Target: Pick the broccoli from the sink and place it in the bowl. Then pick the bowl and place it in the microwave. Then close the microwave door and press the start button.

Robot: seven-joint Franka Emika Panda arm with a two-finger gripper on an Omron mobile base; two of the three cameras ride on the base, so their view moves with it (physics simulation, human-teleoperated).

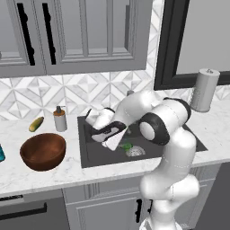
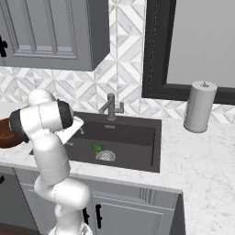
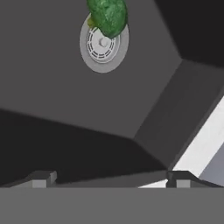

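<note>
- Broccoli (image 3: 108, 15) lies on the floor of the sink (image 1: 92, 155), overlapping the edge of the round drain (image 3: 103, 43); in the hand view it sits ahead of the pincer (image 3: 109, 178), near the top of the picture, so you are not over it yet.
- Your pincer is released, its two tips spread wide with nothing between them, which suits a lumpy floret that needs room on both sides.
- Your hand hangs above the basin, well apart from the floret, tilted down toward the drain; judged from that, you are on the approach of the first pick.
- Beyond the basin's left wall, the bowl (image 1: 43, 151) stands upright on the counter (image 1: 67, 173), waiting to receive the floret.
- Past the bowl lies a corn cob (image 1: 36, 124), with a small dispenser bottle (image 1: 59, 119) beside it; do not mistake the cob for your target.
</note>
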